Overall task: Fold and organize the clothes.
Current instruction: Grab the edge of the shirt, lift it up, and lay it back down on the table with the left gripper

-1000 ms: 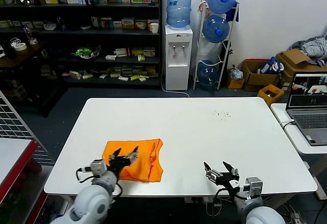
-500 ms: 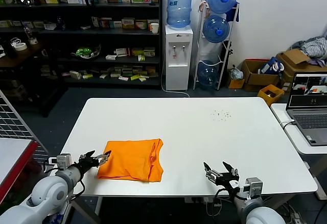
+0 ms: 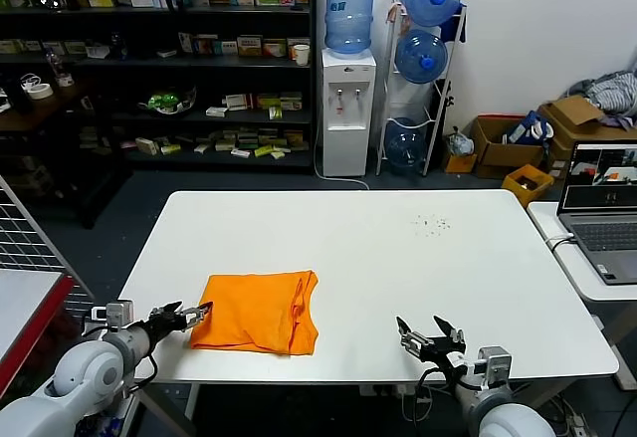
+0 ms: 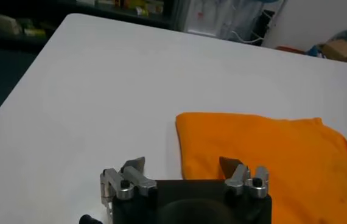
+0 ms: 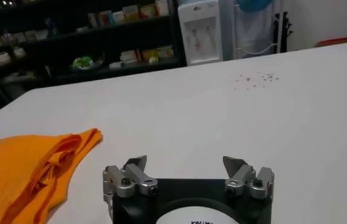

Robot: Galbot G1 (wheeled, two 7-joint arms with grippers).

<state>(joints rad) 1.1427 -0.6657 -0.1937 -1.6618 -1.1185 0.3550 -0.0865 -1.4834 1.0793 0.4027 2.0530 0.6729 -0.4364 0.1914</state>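
One folded orange T-shirt (image 3: 256, 313) lies on the white surface (image 3: 398, 248), close to its front edge and toward the left front corner. Two pincers show. The left pincer (image 3: 189, 314) hangs released just beside the shirt's left edge, over the surface's front left edge. The right pincer (image 3: 430, 336) waits released at the front edge, well apart from the shirt.
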